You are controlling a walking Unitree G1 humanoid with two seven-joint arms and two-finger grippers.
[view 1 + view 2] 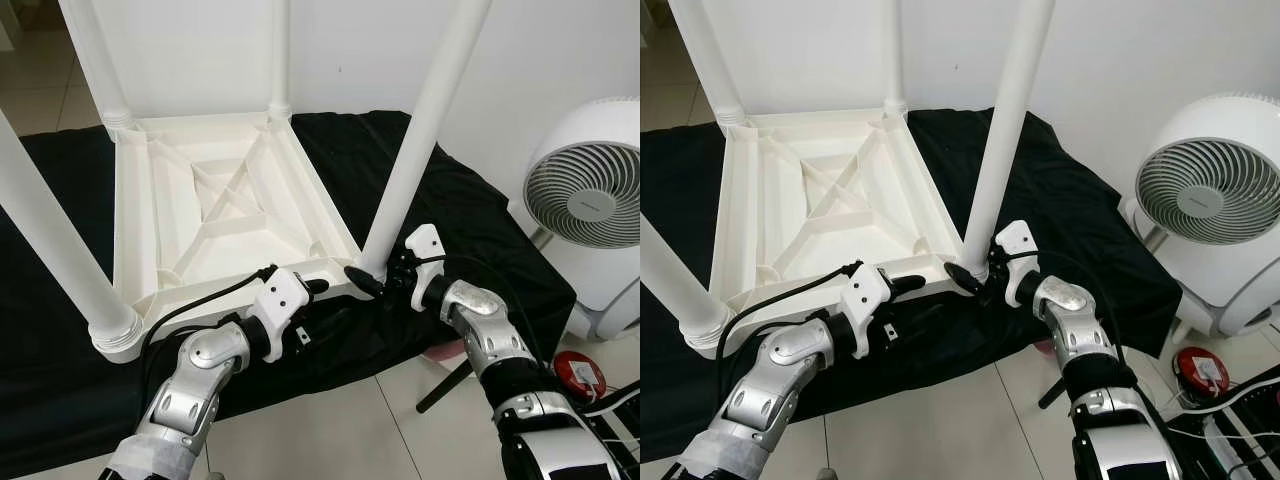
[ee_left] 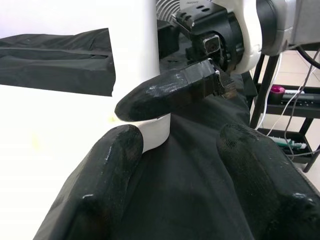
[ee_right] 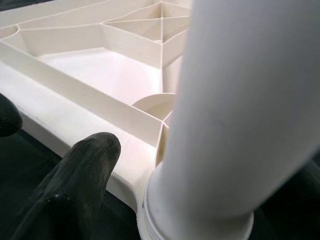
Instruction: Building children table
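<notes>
White plastic children's table (image 1: 230, 200) lies upside down on a black cloth (image 1: 440, 200), four legs fitted. In the head views, the right pincer (image 1: 372, 282) meets the near-right round leg (image 1: 420, 130); the left pincer (image 1: 312, 288) rests by the rim. The left wrist view shows its fingers (image 2: 110, 165) apart. From the right wrist view, I cannot tell that pincer's state. Likely seating this leg; pressing down next.

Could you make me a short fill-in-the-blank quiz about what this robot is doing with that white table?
1. The white table lies upside down on a ____ cloth.
2. The number of legs standing up from the table is ____.
3. The right gripper is at the base of the near-right leg, and the left gripper is at the table's near ____.
4. The white appliance to the robot's right is a ____.

Missing words: black; four; edge; fan
</notes>
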